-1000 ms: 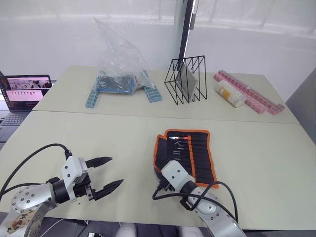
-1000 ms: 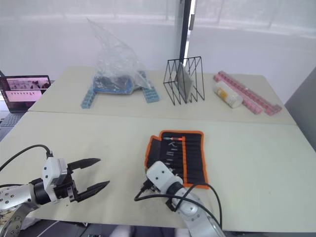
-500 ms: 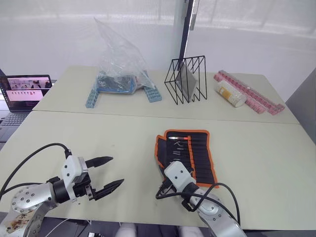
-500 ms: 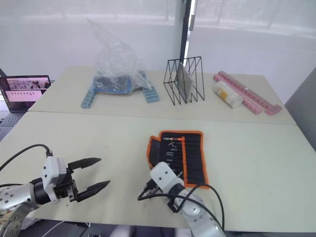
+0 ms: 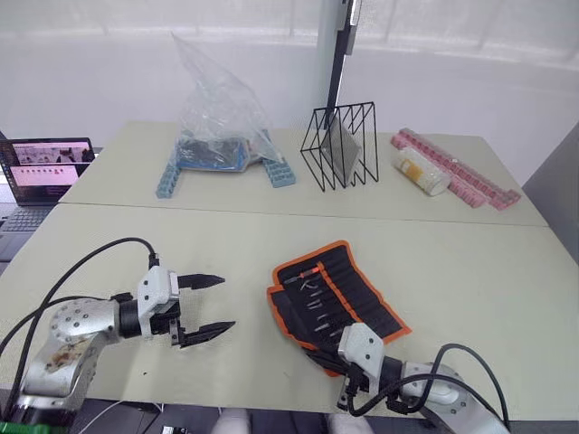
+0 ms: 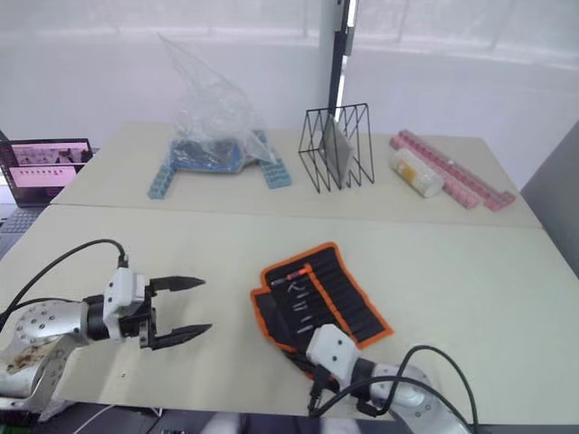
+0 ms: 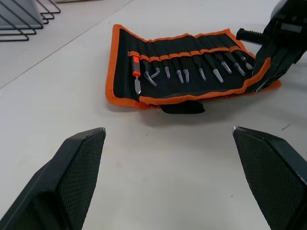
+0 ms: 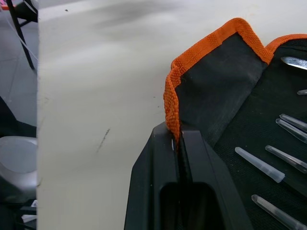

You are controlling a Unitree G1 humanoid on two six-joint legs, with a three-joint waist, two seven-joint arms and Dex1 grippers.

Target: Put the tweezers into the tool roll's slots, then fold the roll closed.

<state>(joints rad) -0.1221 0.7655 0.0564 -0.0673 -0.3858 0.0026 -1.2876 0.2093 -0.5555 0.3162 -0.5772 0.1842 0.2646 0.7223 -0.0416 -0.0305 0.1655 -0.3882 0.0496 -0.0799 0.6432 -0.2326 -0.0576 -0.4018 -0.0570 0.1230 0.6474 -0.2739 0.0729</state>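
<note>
The tool roll (image 5: 348, 289) lies open and diagonal on the near table, black with orange edging. Several tweezers (image 7: 192, 72) sit in its slots (image 7: 206, 55), tips showing, beside an orange-handled tool (image 7: 136, 67). A short black strap (image 7: 182, 107) pokes out from under its edge. My right gripper (image 8: 178, 139) is at the roll's near corner, shut on the orange edging (image 8: 170, 103), which is lifted slightly. It also appears across the roll in the left wrist view, right gripper (image 7: 263, 76). My left gripper (image 5: 226, 302) hovers open to the left of the roll, nothing between its fingers (image 7: 79, 158).
On the far table stand a clear plastic bag (image 5: 217, 117) over blue blocks, a black wire rack (image 5: 339, 145), a pale cylinder (image 5: 422, 172) and pink strips (image 5: 470, 181). A laptop (image 5: 45, 172) sits at the far left. A seam (image 5: 181, 211) joins the two tables.
The roll has swung from upright to diagonal, dragged by my right gripper, which moved right and nearer. My left gripper has moved forward and right, closer to the roll, still open.
</note>
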